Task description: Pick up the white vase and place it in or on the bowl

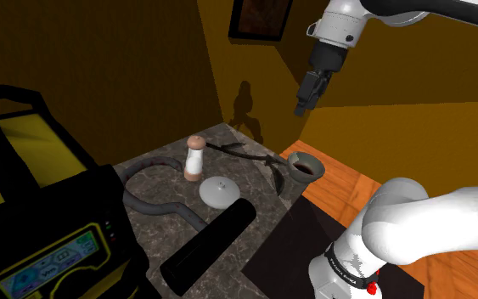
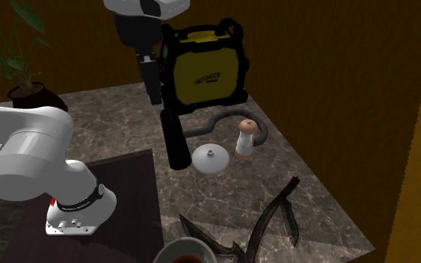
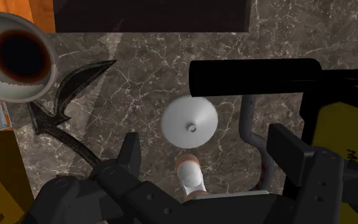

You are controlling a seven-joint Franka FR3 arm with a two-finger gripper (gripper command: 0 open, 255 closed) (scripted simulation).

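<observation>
2 fingers [image 3: 130, 156] spread, white vase [image 3: 190, 178] well below

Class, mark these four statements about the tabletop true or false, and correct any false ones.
1. The gripper is clasping the white vase. False: its fingers are open and it hangs above the table, holding nothing.
2. The white vase stands upright on the table. True.
3. The white vase is in the bowl. False: the bowl sits at the table's edge, apart from the vase.
4. A black cylinder lies beside a white domed lid. True.
</observation>
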